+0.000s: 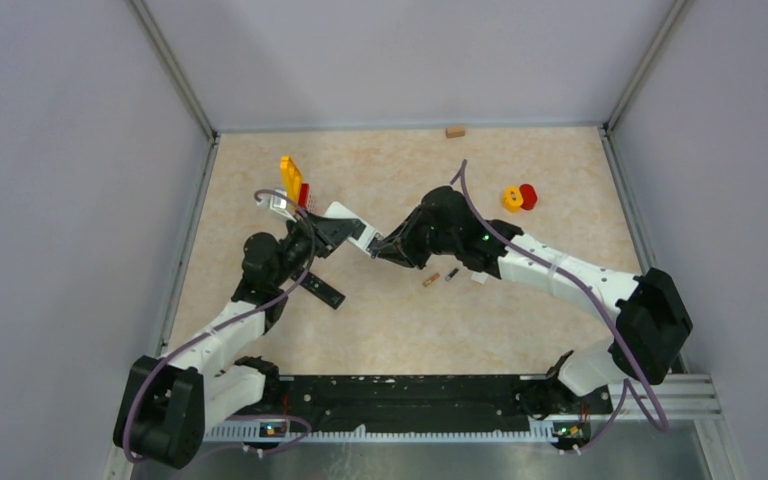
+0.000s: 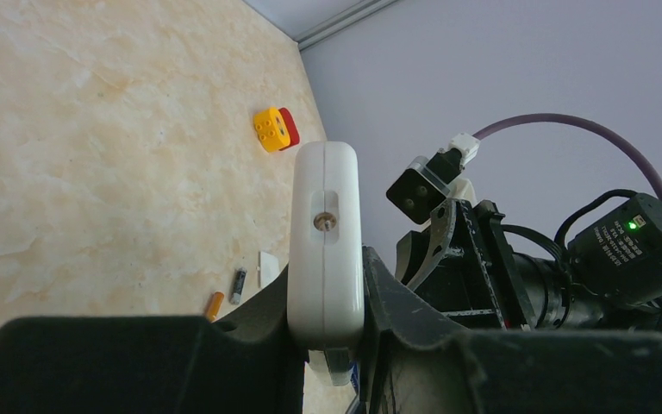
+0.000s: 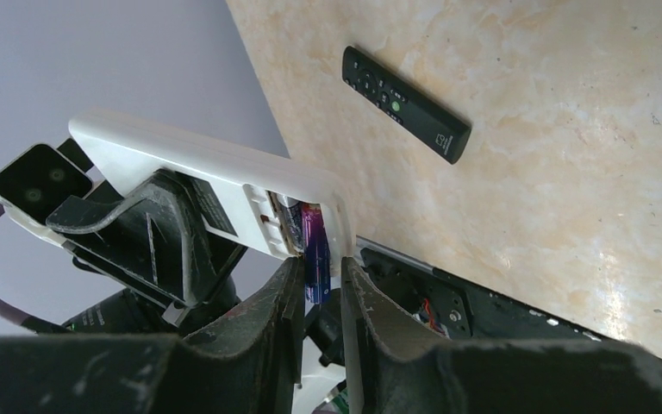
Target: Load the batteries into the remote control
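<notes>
Right wrist view puts us closest to the work. Our right tool (image 3: 319, 276) has a purple-blue battery (image 3: 317, 248) standing between its fingers, with the cell's upper end at the open compartment of the white remote (image 3: 224, 177). We cannot tell whether the fingers are pinching the cell or only flanking it. Our left tool (image 2: 326, 297) is clenched on the white remote and holds it in the air above the middle of the table (image 1: 390, 330), with the compartment turned toward the right tool.

We judge this to be the seating of one cell. The next move calls for a gentle push along the compartment until the cell lies flat, with the left tool steadying the remote. A crooked push could spring the cell out.

Left wrist view shows only the remote's end face and none of the compartment. It does show an orange battery (image 2: 214, 304) and a dark battery (image 2: 238, 285) lying on the table near its middle. A small white piece (image 2: 268, 269), perhaps the cover, lies just beside them. Top external view adds a black remote (image 1: 322, 292) lying toward the left edge.
</notes>
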